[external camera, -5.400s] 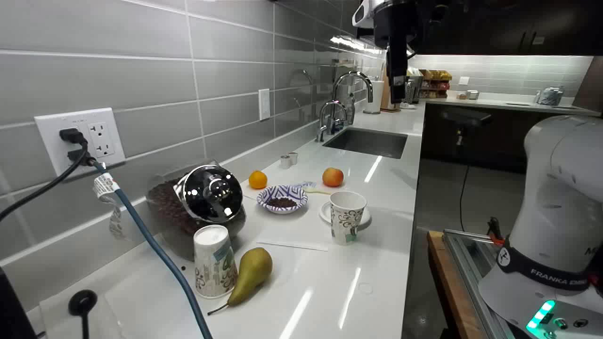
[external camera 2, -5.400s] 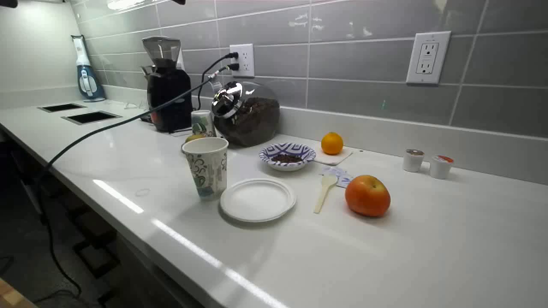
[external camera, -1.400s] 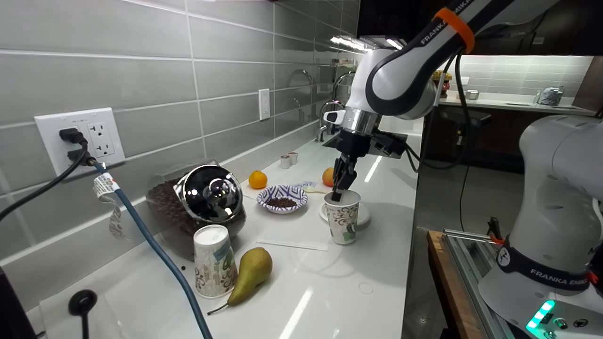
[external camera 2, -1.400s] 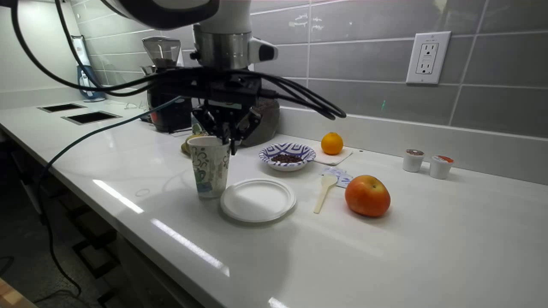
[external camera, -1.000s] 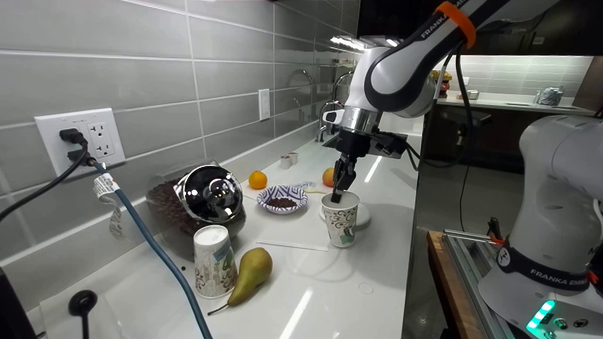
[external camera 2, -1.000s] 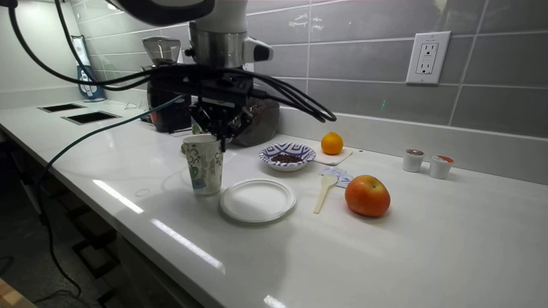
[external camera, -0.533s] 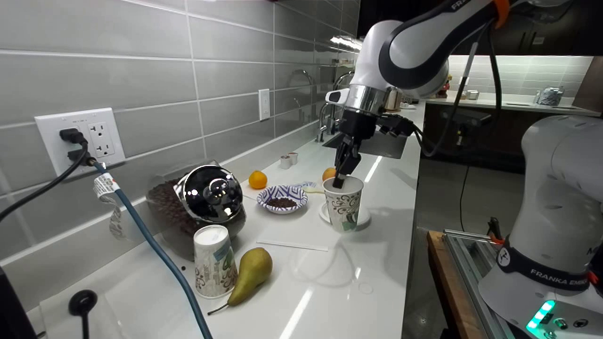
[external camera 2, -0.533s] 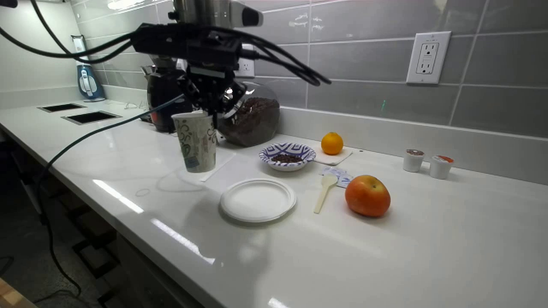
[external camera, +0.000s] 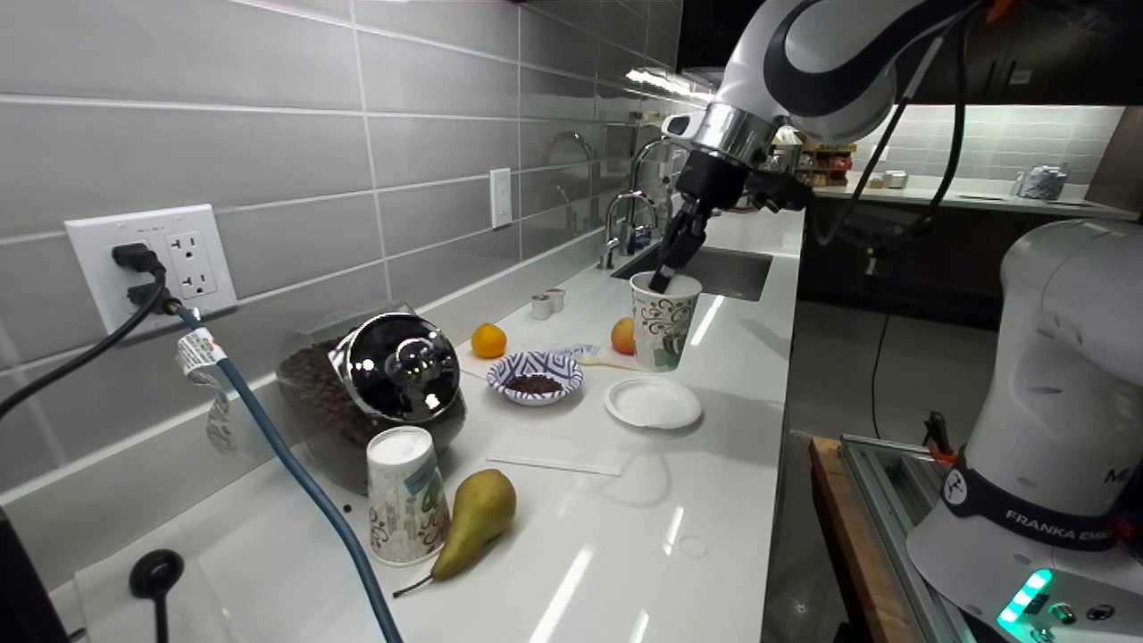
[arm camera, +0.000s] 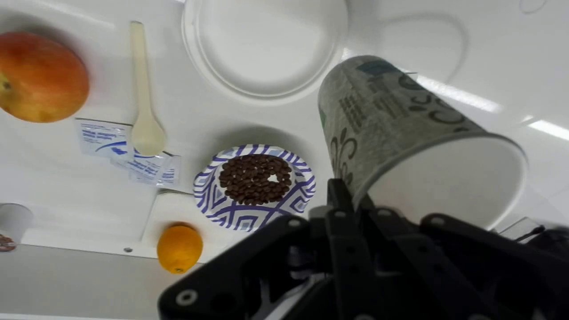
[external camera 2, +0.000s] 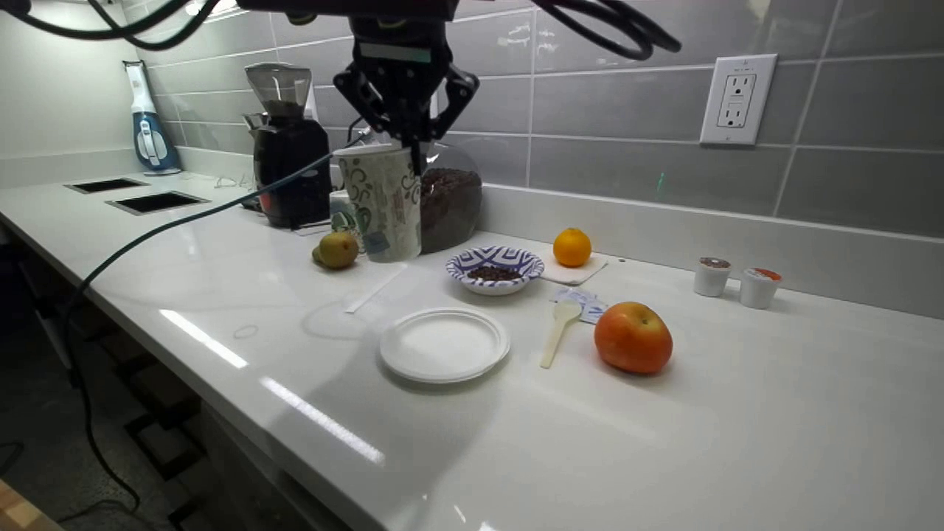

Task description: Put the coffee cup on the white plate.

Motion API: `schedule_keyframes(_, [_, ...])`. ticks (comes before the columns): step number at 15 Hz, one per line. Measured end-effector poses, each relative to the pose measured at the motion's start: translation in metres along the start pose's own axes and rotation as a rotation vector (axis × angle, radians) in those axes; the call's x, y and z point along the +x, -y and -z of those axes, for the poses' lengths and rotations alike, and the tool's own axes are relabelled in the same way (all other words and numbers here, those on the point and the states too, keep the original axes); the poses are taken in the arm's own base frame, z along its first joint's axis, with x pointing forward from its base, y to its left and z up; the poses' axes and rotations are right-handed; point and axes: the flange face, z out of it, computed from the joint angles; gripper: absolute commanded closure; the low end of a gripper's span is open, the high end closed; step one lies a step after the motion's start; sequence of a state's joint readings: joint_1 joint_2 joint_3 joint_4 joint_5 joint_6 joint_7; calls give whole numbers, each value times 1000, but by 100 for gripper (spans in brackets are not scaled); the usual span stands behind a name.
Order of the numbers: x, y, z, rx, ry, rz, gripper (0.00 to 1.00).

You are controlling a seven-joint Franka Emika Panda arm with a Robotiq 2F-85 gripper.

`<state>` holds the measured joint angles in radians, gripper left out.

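The coffee cup (external camera: 663, 335) is a white paper cup with brown swirls and green marks; I see no handle. My gripper (external camera: 661, 284) is shut on its rim wall, one finger inside and one outside. In both exterior views the cup (external camera 2: 385, 210) hangs slightly tilted in the air, mouth up, higher than the plate and apart from it. The round white plate (external camera 2: 445, 345) lies flat on the counter with nothing on it. In the wrist view the gripper (arm camera: 353, 195) pinches the near rim, and the cup's base end (arm camera: 355, 84) overlaps the edge of the plate (arm camera: 266, 44).
A patterned bowl (external camera 2: 494, 279) of coffee beans, an orange (external camera 2: 572, 248), a pale spoon (external camera 2: 561, 332) and a red apple (external camera 2: 633, 337) stand around the plate. An upside-down paper cup (external camera: 406, 509), a pear (external camera: 480, 518) and a bean jar (external camera: 330, 402) are farther along, near a blue cord (external camera: 295, 469).
The cup stood on the counter beside the plate, with the gripper first away, then at its rim. Since then the gripper has lifted it and carried it sideways. The plate has not moved.
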<state>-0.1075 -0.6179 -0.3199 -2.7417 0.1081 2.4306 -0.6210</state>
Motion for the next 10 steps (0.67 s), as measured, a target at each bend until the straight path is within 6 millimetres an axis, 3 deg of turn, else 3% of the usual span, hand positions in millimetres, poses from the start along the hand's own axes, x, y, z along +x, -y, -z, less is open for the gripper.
schedule_keyframes(5, [-29, -42, 8, 11, -34, -99, 98])
schedule_keyframes(10, [-49, -65, -3, 24, -21, -138, 98])
